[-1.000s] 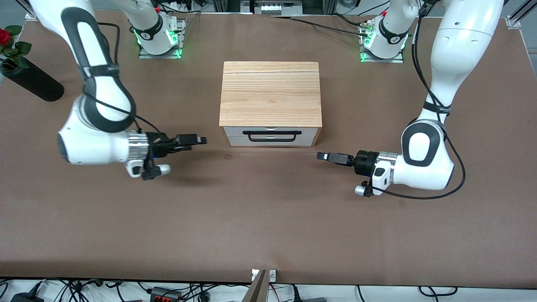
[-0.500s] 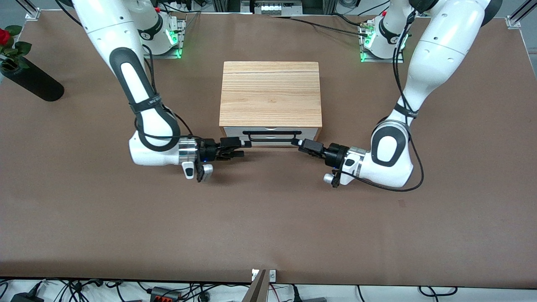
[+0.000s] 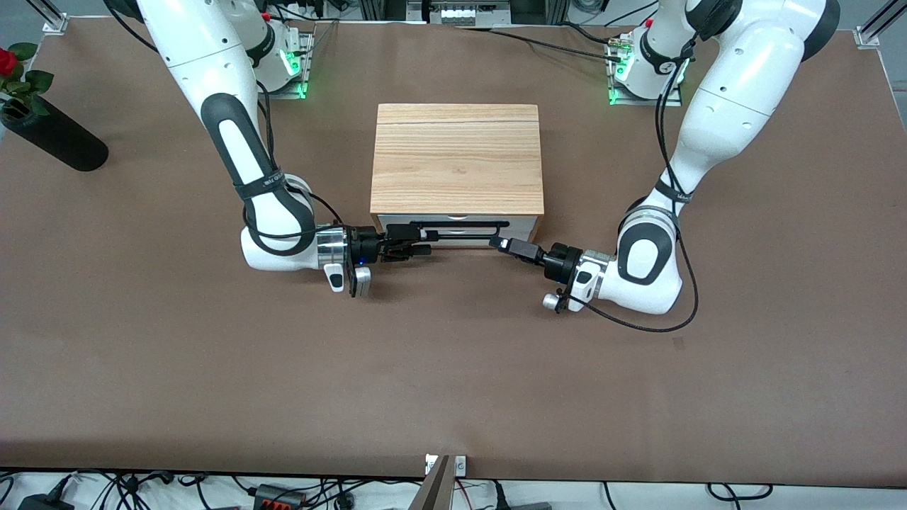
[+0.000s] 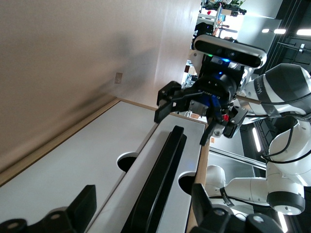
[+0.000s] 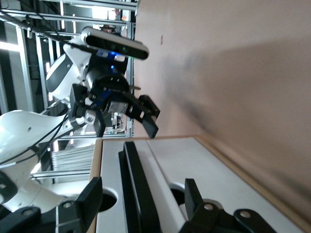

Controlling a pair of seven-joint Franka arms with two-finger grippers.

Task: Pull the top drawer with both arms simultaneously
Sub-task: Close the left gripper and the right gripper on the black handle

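The top drawer point(image 3: 523, 222) sits shut in the wooden casing point(image 3: 457, 156), its white front flush and its black bar handle point(image 3: 460, 225) across it. My right gripper point(image 3: 418, 240) is open at the handle's end toward the right arm's end of the table. In the right wrist view the handle point(image 5: 138, 187) runs between the open right gripper's point(image 5: 143, 196) fingers. My left gripper point(image 3: 497, 243) is open at the handle's other end. In the left wrist view the handle point(image 4: 163, 184) lies between the left gripper's point(image 4: 146, 206) fingers. Neither gripper is closed on it.
The lower white drawer front point(image 3: 517, 238) sits under the top one. A black vase with a red rose point(image 3: 49, 134) lies at the table's edge at the right arm's end. Brown table point(image 3: 453, 368) stretches toward the front camera.
Both arms have swung in from the two sides toward the drawer front. The grippers, a second ago well out over the table, now straddle the two ends of the handle.
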